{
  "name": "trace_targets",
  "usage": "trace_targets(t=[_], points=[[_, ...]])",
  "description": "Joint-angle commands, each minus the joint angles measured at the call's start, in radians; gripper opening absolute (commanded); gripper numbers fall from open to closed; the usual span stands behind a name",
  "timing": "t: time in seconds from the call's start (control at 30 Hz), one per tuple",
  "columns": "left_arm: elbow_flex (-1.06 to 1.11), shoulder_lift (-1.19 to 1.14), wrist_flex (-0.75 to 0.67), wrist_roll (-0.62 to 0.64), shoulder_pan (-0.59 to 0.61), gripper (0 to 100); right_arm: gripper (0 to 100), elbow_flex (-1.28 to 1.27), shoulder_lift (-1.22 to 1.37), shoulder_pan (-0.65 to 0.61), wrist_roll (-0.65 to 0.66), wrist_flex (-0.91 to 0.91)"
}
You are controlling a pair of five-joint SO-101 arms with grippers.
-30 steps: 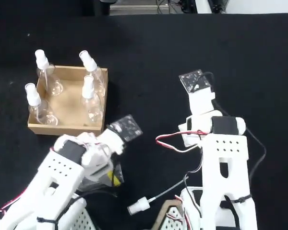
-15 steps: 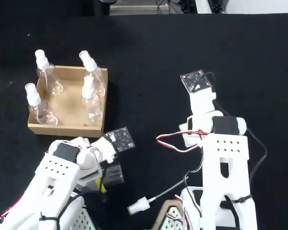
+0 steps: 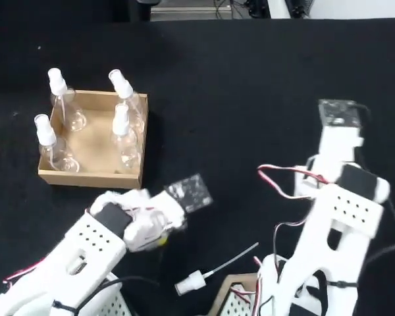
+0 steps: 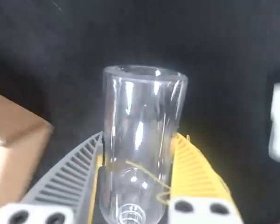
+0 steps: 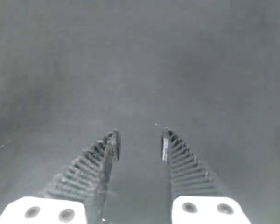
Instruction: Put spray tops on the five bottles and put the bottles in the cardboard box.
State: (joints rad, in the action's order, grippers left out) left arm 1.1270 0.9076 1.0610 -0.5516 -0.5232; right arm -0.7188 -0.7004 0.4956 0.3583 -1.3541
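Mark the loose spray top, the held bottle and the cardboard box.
loose spray top [image 3: 189, 284], high view, white head.
held bottle [image 4: 142, 135], left wrist view, clear side wall.
cardboard box [image 3: 89, 177], high view, front wall.

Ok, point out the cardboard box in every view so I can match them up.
High view: cardboard box upper left, four capped bottles standing inside.
Left wrist view: its brown corner beside the clear bottle.
Right wrist view: right hand open over the black table.
Shared landmark: left hand, shut on that bottle, near the box's corner.
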Motion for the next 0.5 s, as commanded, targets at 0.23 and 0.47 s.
trace_targets(t=[0.23,0.47], points=[[-0.277,-0.284,-0.176,0.155,-0.058,6,12.8,0.053,-0.025,0.152,0.009,0.028],[-0.41,-0.603,-0.218,0.15,-0.111,10,12.8,0.015,-0.027,0.144,0.009,0.035]])
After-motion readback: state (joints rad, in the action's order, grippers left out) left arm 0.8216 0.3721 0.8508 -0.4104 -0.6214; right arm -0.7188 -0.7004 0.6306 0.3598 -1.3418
